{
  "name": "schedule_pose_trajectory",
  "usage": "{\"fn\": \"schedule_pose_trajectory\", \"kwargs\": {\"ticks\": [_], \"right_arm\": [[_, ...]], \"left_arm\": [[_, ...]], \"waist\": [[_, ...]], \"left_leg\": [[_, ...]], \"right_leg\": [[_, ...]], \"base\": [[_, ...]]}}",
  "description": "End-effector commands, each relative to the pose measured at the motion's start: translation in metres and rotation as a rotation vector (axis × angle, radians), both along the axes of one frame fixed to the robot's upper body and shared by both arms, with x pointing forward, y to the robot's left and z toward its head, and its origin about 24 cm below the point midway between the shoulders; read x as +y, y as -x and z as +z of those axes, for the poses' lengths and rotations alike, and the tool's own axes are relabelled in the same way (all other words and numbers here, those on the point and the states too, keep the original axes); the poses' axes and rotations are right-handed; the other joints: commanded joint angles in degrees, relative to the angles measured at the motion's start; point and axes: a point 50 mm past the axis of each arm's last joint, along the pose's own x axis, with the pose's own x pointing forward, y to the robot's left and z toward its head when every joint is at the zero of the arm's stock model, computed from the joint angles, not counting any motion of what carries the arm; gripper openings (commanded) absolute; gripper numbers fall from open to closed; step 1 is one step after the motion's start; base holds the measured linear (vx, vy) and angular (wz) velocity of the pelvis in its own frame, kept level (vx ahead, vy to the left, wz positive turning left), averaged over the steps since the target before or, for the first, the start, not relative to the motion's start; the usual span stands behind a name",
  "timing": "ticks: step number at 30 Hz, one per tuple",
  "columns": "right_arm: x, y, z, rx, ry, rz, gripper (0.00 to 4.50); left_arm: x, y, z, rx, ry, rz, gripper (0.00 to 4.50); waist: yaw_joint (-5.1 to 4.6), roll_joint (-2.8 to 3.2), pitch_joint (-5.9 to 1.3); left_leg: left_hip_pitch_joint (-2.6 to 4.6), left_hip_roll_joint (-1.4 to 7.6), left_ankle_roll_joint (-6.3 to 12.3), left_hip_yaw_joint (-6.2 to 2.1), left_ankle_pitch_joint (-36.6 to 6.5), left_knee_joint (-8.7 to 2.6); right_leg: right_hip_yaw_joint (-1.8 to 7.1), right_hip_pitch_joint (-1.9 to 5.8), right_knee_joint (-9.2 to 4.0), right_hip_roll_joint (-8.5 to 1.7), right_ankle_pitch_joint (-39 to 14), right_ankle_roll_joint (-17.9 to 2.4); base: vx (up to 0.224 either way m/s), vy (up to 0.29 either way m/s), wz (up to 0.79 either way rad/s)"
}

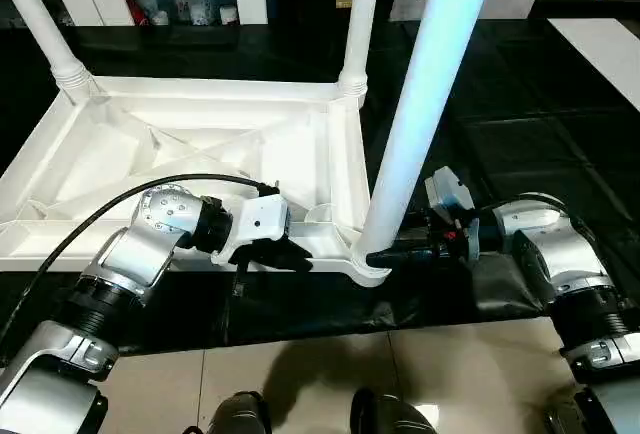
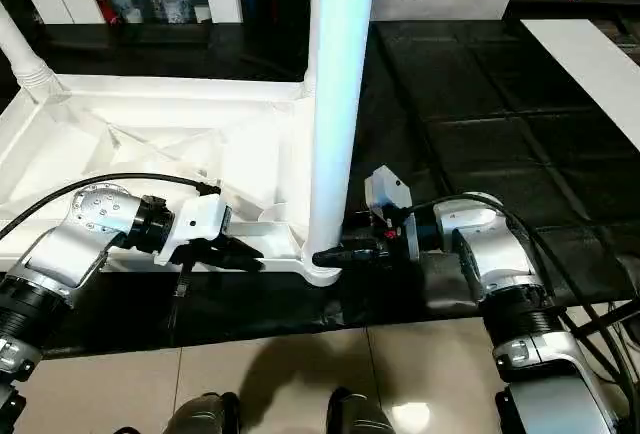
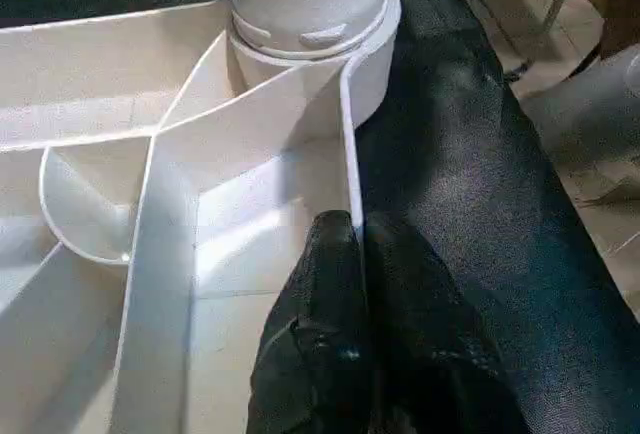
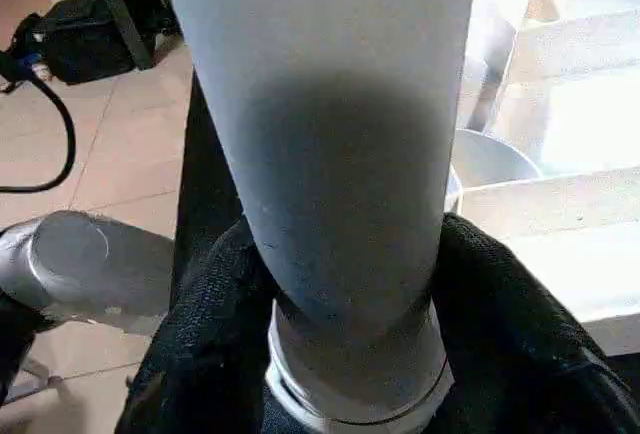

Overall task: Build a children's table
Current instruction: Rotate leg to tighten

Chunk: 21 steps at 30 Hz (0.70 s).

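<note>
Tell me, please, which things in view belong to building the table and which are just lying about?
Part of the job: upturned table top; near leg, gripped at its base by the right gripper; two far legs.

Lying about: shelf clutter; black bag; black worktable mat.

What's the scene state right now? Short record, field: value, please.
table top: white table top lies upside down on the black mat, ribs up
legs fitted: far left leg, far right leg, near right leg, each standing in a corner socket
left gripper: left gripper shut, fingers pinching the near rim of the top
right gripper: right gripper with fingers either side of the near right leg's base
surfaces: black worktable mat under the work, floor tiles nearest the robot
</note>
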Motion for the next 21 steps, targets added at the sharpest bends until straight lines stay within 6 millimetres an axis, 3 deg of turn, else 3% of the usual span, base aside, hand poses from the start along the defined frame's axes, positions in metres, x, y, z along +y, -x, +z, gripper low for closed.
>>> {"fn": "schedule_pose_trajectory", "kwargs": {"ticks": [1, 6, 8, 12, 14, 16, 21], "right_arm": [[0.002, 0.003, 0.001, 0.019, -0.007, 0.041, 1.97], [0.006, 0.004, -0.003, 0.064, -0.032, -0.035, 1.96], [0.012, 0.002, -0.008, 0.095, -0.031, -0.129, 1.96], [0.031, -0.002, -0.015, 0.096, -0.054, -0.324, 1.96], [0.045, -0.005, -0.018, 0.105, -0.089, -0.443, 1.96], [0.05, -0.005, -0.018, 0.106, -0.103, -0.48, 1.96], [0.073, -0.009, -0.024, 0.112, -0.121, -0.699, 1.96]], "left_arm": [[-0.007, 0.003, 0.003, -0.012, -0.002, -0.074, 0.0], [-0.011, 0.0, 0.005, 0.003, 0.048, 0.016, 0.0], [-0.014, -0.004, 0.006, 0.0, 0.064, 0.088, 0.0], [-0.031, -0.006, 0.01, 0.016, 0.14, 0.211, 0.0], [-0.046, -0.012, 0.011, -0.002, 0.171, 0.308, 0.0], [-0.052, -0.015, 0.012, -0.001, 0.191, 0.346, 0.0], [-0.081, -0.03, 0.019, -0.03, 0.266, 0.534, 0.0]], "waist": [[-0.28, -0.21, -4.95], [-0.26, -0.02, -4.82], [-0.35, -0.05, -4.65], [-0.77, -0.21, -4.45], [-1.65, -0.17, -4.25], [-2.23, -0.33, -4.39], [-2.65, -0.32, -4.66]], "left_leg": [[1.1, 2.37, 5.74, -0.37, -9.54, -3.67], [1.14, 2.43, 5.26, -0.38, -9.69, -3.79], [1.19, 2.3, 4.64, -0.45, -10.89, -3.85], [1.31, 1.98, 2.93, -0.76, -12.83, -3.96], [1.29, 1.95, 1.91, -0.92, -13.67, -4.1], [0.97, 1.58, 2.16, -1.08, -13.58, -3.98], [1.24, 1.26, 3.33, -0.7, -12.4, -3.6]], "right_leg": [[2.8, 3.8, -3.61, -4.32, -20.52, -10.98], [2.83, 3.83, -3.57, -4.18, -20.46, -11.07], [2.78, 3.74, -3.88, -4.29, -22.86, -10.66], [2.57, 3.67, -4.67, -4.5, -29.54, -7.88], [2.48, 3.43, -4.99, -4.26, -31.23, -6.81], [2.3, 3.7, -5.28, -4.45, -32.29, -5.69], [2.33, 3.18, -5.46, -4.05, -30.2, -5.91]], "base": [[0.0, 0.0, 0.0], [0.0, 0.0, 0.0], [0.0, 0.0, 0.0], [0.0, 0.0, 0.0], [0.0, 0.0, 0.0], [0.0, 0.0, 0.0], [0.0, 0.0, 0.0]]}}
